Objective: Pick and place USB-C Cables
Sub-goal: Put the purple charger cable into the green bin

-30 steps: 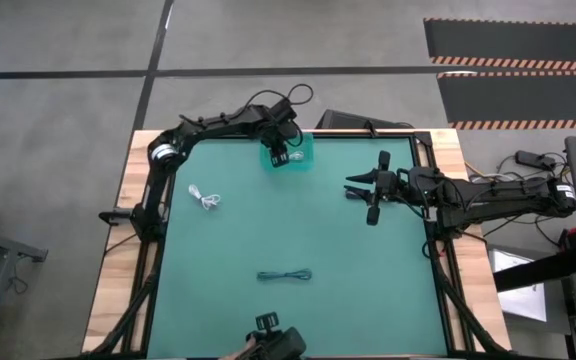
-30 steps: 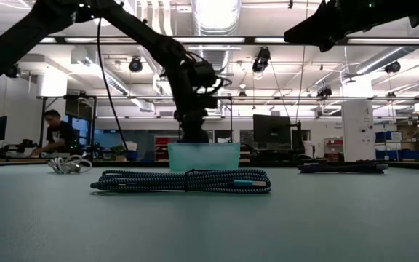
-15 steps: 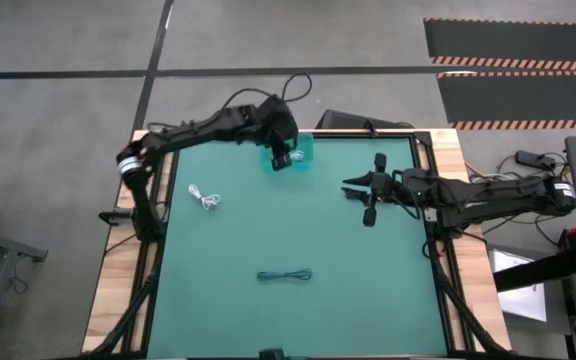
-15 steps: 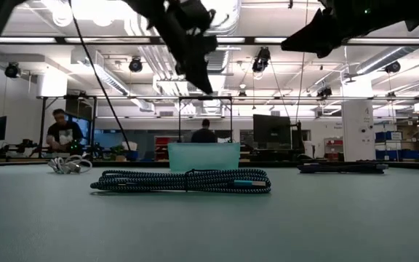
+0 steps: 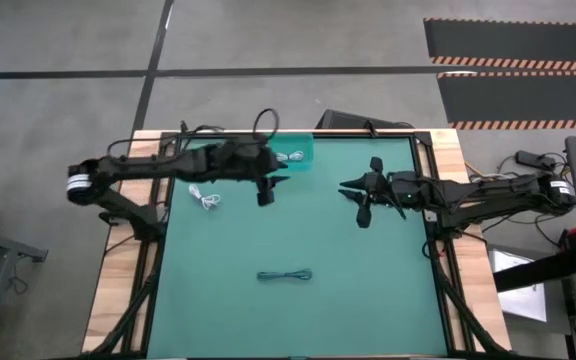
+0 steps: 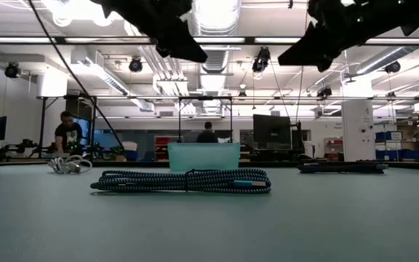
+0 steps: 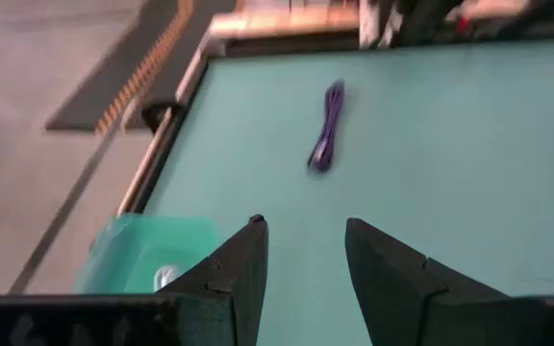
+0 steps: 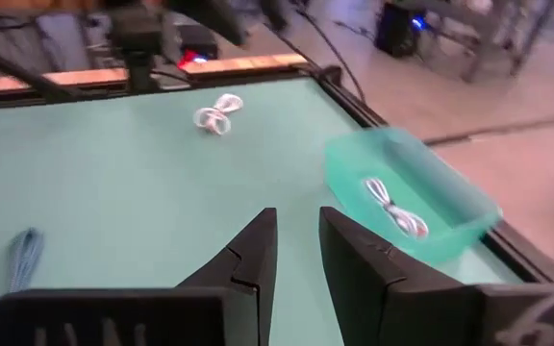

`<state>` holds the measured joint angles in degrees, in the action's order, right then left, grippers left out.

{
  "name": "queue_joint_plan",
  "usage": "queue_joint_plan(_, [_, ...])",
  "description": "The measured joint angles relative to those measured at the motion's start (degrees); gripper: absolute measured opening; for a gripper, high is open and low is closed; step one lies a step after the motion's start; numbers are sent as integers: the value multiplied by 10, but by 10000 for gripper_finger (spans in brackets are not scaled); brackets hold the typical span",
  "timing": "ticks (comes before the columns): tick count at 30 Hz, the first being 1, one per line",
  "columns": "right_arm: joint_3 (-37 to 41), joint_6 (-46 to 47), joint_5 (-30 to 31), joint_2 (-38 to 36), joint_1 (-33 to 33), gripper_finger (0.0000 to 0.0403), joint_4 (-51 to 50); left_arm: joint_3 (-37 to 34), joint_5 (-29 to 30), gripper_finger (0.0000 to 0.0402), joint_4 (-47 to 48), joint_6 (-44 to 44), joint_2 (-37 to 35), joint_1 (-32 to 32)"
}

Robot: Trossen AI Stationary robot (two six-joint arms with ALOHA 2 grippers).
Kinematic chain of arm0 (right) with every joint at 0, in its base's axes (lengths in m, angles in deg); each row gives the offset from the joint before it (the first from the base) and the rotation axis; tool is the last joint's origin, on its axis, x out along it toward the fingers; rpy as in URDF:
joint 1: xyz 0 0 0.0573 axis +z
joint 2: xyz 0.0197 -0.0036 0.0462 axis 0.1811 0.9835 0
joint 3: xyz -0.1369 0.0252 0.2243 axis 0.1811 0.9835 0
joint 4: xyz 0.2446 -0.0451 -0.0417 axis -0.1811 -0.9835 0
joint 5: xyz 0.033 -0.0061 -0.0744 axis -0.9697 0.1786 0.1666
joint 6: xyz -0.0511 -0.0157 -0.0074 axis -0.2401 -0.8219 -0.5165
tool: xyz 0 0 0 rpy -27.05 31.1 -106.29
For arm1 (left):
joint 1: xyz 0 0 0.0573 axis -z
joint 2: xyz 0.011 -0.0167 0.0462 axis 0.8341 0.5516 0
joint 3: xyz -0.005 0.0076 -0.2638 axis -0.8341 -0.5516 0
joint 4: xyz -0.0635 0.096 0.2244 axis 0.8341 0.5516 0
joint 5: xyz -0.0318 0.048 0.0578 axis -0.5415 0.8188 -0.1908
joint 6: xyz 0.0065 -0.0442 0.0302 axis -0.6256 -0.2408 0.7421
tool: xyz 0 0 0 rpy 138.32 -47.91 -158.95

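Note:
One white USB-C cable (image 8: 392, 204) lies inside the teal bin (image 5: 295, 155) at the table's far edge. A second white cable (image 5: 205, 198) rests on the mat left of the bin. The dark braided cable (image 5: 285, 275) lies flat nearer the near edge and fills the low view's foreground (image 6: 184, 180). My left gripper (image 5: 271, 188) hovers open and empty above the mat, just near-left of the bin. Its wrist view (image 7: 306, 240) shows the bin (image 7: 147, 255) beside one finger. My right gripper (image 5: 351, 192) hangs open right of centre; its wrist view (image 8: 298, 226) faces the bin.
The green mat (image 5: 368, 290) is framed by a wooden table border (image 5: 118, 270). A dark flat device (image 5: 343, 120) sits beyond the far edge. People (image 6: 68, 135) show in the room behind the table. Bare mat lies between the dark cable and both grippers.
My left gripper has risen out of the bin, then swung away from it toward the table's near-left, the arm turning from reaching over the far edge to lying level across the left side. My right gripper has drifted slightly toward the table's left. The cables have not moved.

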<state>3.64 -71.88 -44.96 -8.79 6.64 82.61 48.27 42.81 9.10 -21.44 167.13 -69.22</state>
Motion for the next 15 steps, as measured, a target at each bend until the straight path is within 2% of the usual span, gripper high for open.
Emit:
queue_joint_plan(4, [-2, 33, 16, 18, -1, 64, -12, -79, 0, 125, -109, -11, -42, 15])
queue_joint_plan(10, [-60, 97, 16, 55, -17, 54, -159, -174, 0, 125, -252, -12, -73, 23])
queue_joint_plan(15, [-114, 100, 13, 106, -35, 52, -256, -222, 0, 125, -335, -39, -76, 23])
